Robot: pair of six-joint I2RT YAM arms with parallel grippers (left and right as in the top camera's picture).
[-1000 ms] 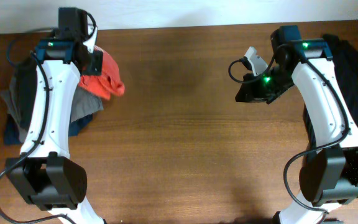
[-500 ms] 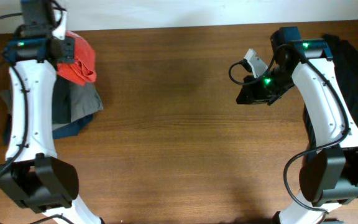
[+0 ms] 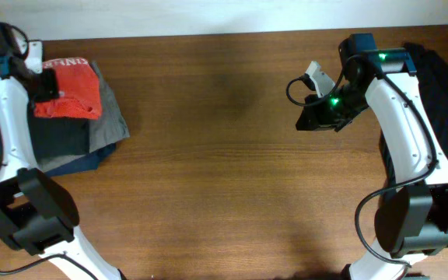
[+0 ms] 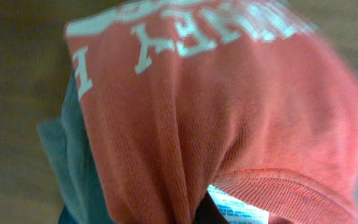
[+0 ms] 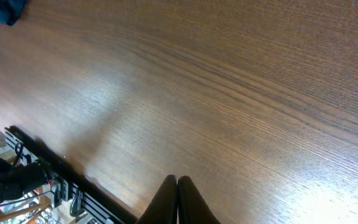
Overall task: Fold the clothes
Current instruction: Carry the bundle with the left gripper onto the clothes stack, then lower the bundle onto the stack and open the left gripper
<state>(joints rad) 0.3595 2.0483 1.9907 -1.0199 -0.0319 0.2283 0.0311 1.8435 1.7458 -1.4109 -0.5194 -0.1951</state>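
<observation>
- Closest, in the left wrist view, the left gripper (image 4: 207, 210) pinches the shirt (image 4: 229, 112). One dark finger shows at the bottom edge with red-orange cloth gathered round it and a white label (image 4: 238, 208) just beside it.
- White lettering (image 4: 185, 31) runs across the top of the shirt, blurred. A grey-green garment (image 4: 73, 162) lies beside the shirt on the left.
- In the right wrist view, the right gripper (image 5: 178, 199) has its fingers pressed together with nothing between them, above the wood of the table (image 5: 229, 93). A blue scrap of cloth (image 5: 2, 9) shows in the top-left corner.
- From overhead, a pile (image 3: 99, 132) of grey, dark and blue garments lies at the table's left edge, farther back.
- The shirt sits bunched over the far part of the pile, its lettered band towards the far edge. The left gripper touches its left side. I cannot tell whether the shirt rests on the pile or hangs just above it.
- On the right, the right gripper hangs over the table, pointing left, well apart from the shirt.
- A black garment (image 3: 442, 78) lies under the right arm along the table's right edge.
- Beyond the far edge runs a pale strip (image 3: 208, 15).
</observation>
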